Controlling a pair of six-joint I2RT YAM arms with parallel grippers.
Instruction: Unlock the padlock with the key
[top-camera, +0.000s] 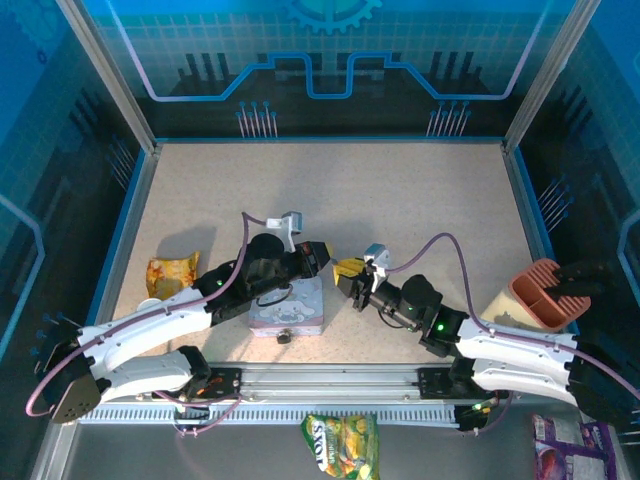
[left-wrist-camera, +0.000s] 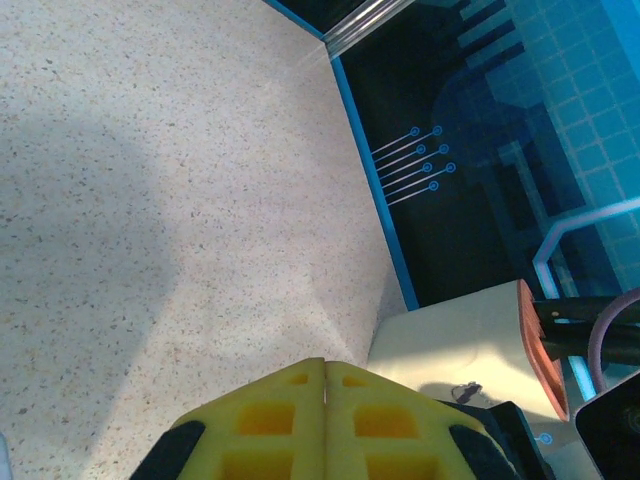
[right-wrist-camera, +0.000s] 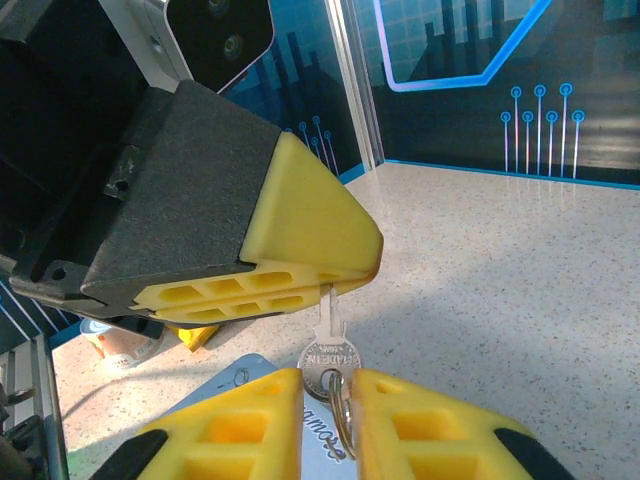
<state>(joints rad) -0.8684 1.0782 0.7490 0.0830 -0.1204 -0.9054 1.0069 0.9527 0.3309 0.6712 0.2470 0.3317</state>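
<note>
Right tool has let go of the key's round head. Left tool, pads pressed together, is gripping the blade tip, so the key's long axis is running straight from one tool to the other. Padlock is lying on the counter against the lilac tin's near edge, back toward the bases, and the left tool looks slightly nearer to it.

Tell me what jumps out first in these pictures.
The key sits front and centre in the right wrist view: its round head has been let go by the right gripper, and its blade runs up into the closed tips of the left gripper. From above, both arms meet nose to nose mid-table, just right of the lilac tin, with what looks like the padlock at the tin's near edge.
</note>
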